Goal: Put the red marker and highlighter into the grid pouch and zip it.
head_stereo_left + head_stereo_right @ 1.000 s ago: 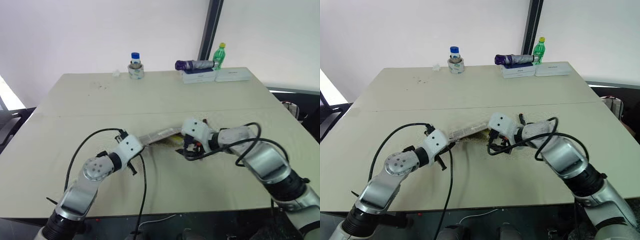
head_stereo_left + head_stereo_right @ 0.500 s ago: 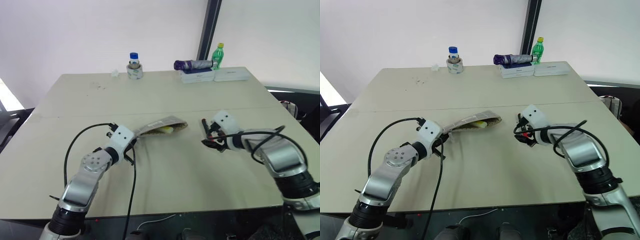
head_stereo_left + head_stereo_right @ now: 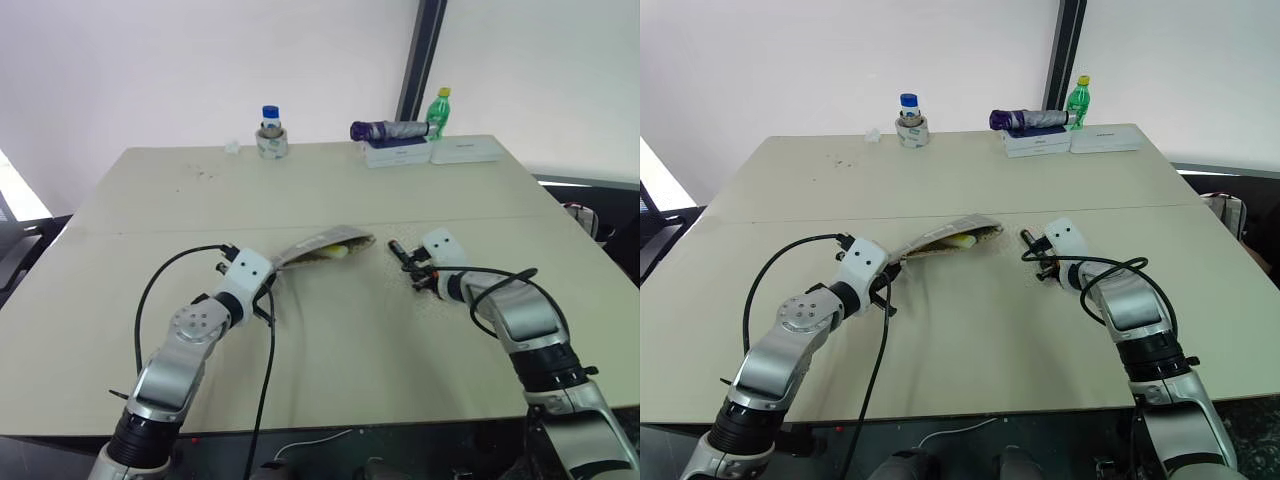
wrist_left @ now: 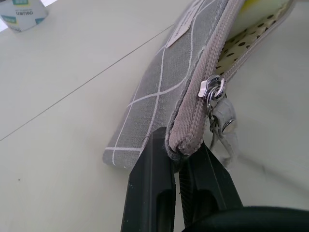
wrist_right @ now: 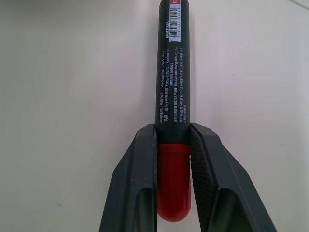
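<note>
The grid pouch [image 3: 318,244] lies mid-table, grey with white lines, its mouth open toward the right. The yellow highlighter [image 3: 336,252] shows inside that mouth. My left gripper [image 4: 177,140] is shut on the pouch's closed end, just beside the zipper pull [image 4: 213,90]. The red marker [image 5: 174,72] lies on the table to the right of the pouch, seen there as a black barrel [image 3: 400,253]. My right gripper [image 5: 173,129] is closed on the marker's red end, one finger on each side.
At the table's far edge stand a blue-capped bottle [image 3: 269,130] in a tape roll, a purple folded umbrella [image 3: 388,129] on white boxes [image 3: 432,152], and a green bottle [image 3: 439,110]. A seam crosses the table behind the pouch.
My right gripper left the pouch's mouth, swung right and down to the marker, and closed on its red end. The left gripper kept its hold on the pouch.
</note>
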